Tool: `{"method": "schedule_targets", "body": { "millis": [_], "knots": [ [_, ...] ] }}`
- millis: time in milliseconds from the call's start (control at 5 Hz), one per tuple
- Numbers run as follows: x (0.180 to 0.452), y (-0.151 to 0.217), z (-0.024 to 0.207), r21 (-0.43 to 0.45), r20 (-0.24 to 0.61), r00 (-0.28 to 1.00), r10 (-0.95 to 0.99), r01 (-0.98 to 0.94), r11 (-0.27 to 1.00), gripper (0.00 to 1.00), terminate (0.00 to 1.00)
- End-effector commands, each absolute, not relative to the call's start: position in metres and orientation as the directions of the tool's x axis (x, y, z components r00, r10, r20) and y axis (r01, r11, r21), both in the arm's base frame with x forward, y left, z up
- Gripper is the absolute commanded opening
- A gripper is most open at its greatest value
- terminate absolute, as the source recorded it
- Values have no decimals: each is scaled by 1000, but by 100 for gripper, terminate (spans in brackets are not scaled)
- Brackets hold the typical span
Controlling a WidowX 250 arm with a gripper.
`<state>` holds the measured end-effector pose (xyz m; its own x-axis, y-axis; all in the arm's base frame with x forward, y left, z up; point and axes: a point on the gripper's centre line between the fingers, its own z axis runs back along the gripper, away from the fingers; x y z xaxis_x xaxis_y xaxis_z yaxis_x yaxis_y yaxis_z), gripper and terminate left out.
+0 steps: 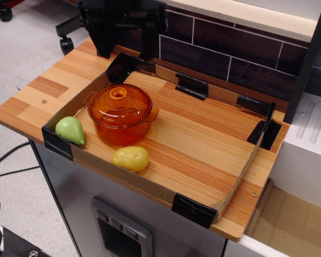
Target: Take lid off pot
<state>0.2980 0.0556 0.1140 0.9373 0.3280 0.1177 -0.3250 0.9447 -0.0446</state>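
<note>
The lid (119,101) sits closed on the pot (121,121), its knob facing up, and the pot stands in the left part of the cardboard tray (166,188) on the wooden counter (37,91). Just left of the pot, in the tray's corner, lies a green pear (70,130); just in front of the pot lies a yellow potato (131,158) (it touches the tray's near wall). The gripper (124,40) hangs well behind and above the pot, at the top edge of the view, with its two dark fingers (102,42) spread wide and nothing between them.
</note>
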Motion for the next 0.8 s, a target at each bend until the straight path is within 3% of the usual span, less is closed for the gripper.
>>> {"method": "schedule_targets", "body": {
  "millis": [0, 200, 600],
  "knots": [
    [294, 46, 102, -37, 172, 949, 266, -264, 964, 100, 0],
    [292, 51, 88, -3, 170, 950, 261, -264, 965, 100, 0],
    [284, 61, 82, 25, 163, 953, 255, -262, 965, 100, 0]
  ]
}}
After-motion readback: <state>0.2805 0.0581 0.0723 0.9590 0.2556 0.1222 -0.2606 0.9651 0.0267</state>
